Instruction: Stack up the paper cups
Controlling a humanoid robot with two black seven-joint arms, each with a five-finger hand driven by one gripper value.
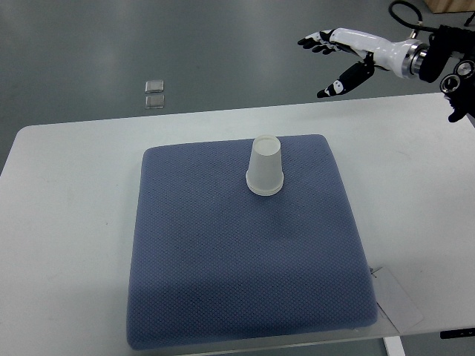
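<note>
The right hand [343, 58] hovers beyond the table's [67, 193] far edge, fingers spread, grasping nothing. 1 inverted white paper cup [266, 166] stands on the blue mat [237, 267].

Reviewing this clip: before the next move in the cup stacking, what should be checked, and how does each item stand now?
1. Paper cup upside down, steady on the blue mat: ok.
2. Right hand open, holding nothing: ok.
3. Right hand clear of the cup, up past the table's far edge: ok.
4. One cup or several already nested: cannot tell.
5. Another loose cup to stack: not ok, none in view.
6. Left hand position: cannot tell, out of view.
</note>
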